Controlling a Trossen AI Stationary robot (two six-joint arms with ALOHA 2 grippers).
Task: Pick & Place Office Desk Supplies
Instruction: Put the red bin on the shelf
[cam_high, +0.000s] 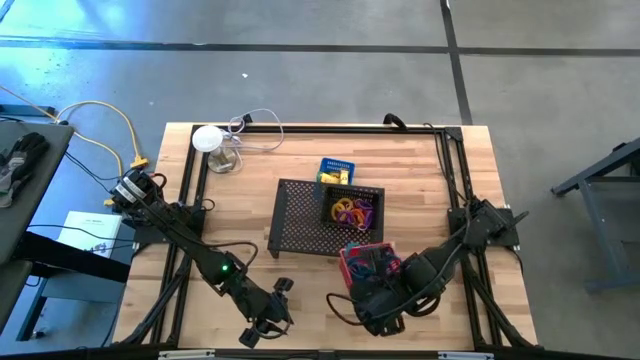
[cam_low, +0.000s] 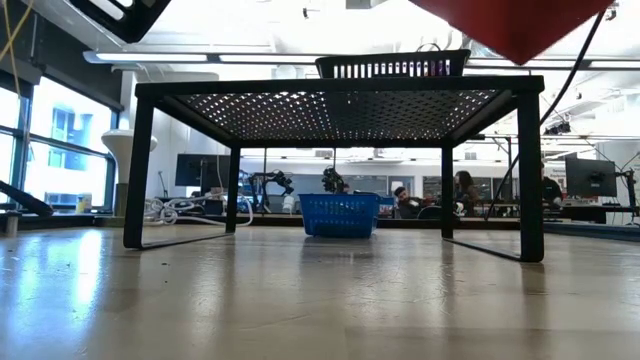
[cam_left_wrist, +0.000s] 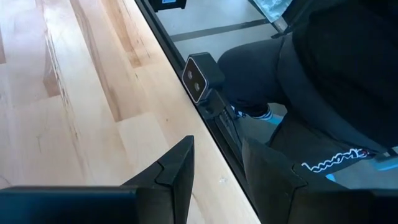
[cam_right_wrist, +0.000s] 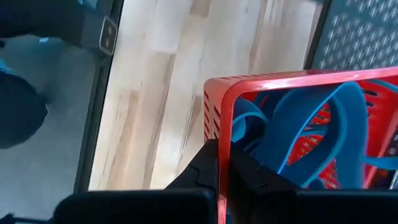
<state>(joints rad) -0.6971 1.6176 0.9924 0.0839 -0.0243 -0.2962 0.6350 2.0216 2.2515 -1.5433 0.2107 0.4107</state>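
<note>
On the left I have the left gripper (cam_high: 268, 322) low over the near edge of the counter (cam_high: 250, 215), its fingers (cam_left_wrist: 177, 168) parted with nothing between them. Far left stands a white round-topped object (cam_high: 210, 140) with a cable. In the middle sits the black mesh tray (cam_high: 310, 215); purple and orange rings (cam_high: 352, 211) lie on its right side, and a blue basket (cam_high: 336, 171) with yellow packets sits just beyond its far edge. To the right, near the tray's near right corner, my right gripper (cam_right_wrist: 225, 177) has its fingers clenched on the rim of a red basket (cam_right_wrist: 280, 84), lifted off the counter, with blue rubber bands (cam_right_wrist: 311, 118) inside.
</note>
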